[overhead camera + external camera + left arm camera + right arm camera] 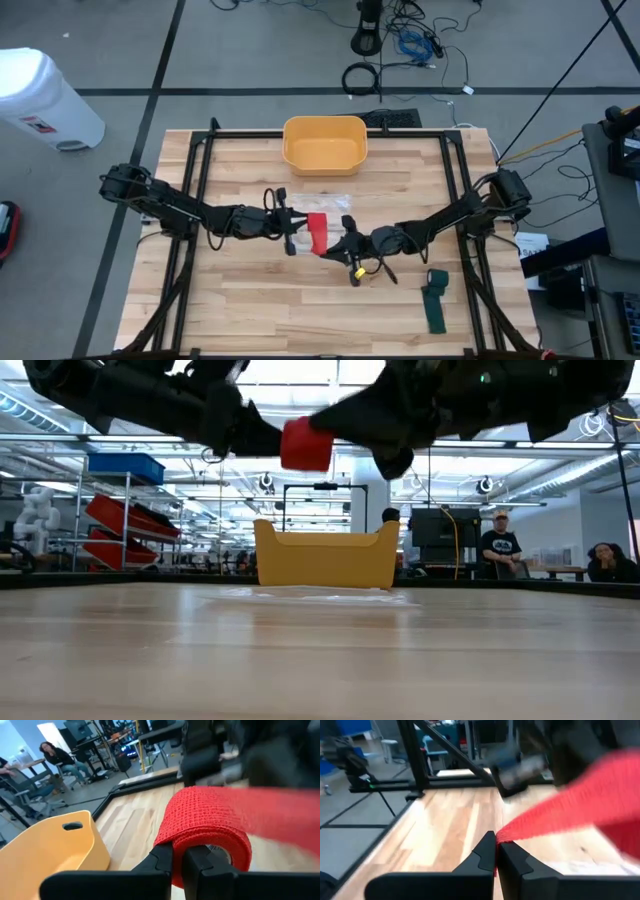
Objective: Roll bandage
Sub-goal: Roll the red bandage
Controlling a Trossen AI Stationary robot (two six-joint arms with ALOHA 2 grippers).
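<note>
A red bandage (pixel 317 233) is held above the table's middle between my two grippers. Its rolled part (pixel 210 825) sits at my left gripper (pixel 178 855), which is shut and comes in level from the table's left (pixel 292 236). A flat strip of the bandage (pixel 555 815) runs from the roll to my right gripper (pixel 496 852), which is shut on its end and reaches in from the right (pixel 342 243). In the low view the roll (pixel 305 445) hangs well above the tabletop. My left gripper pinches the roll's wall between its two fingertips (pixel 165 857), which point level into the roll's hollow side (pixel 220 851). The roll is lifted clear of the table. My right gripper pinches the strip's free end (pixel 501 836) between its two fingertips, coming level from the table's right. The strip rises from the fingers toward the roll in a straight band, clear of the table.
A yellow bin (pixel 324 143) stands at the table's far middle, with a clear wrapper (pixel 330 200) on the wood before it. A green bandage (pixel 436 300) lies near the right front corner. People sit beyond the table (pixel 500 550).
</note>
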